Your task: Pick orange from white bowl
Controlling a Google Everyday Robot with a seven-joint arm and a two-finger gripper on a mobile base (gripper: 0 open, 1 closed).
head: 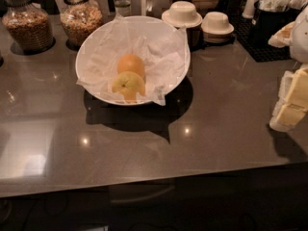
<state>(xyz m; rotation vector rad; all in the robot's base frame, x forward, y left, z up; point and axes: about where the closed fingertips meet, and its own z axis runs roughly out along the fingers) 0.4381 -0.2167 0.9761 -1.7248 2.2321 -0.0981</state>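
Orange (128, 84) against smaller ball (131, 64) in white bowl (139, 18); gripper (291, 100) far right, state unclear

Wide white paper-lined bowl (179, 76): open from above, though crinkled white paper (159, 47) stands up round its rim and a smooth orange ball (131, 64) touches the far side of the pitted yellowish orange (128, 84). Behind-left of it, two glass jars of cereal (27, 25); behind-right, two cream upturned bowls (182, 14). Grey stone countertop (216, 109) lies free in front and to its right, up to the pale cream gripper (291, 100), well off right.
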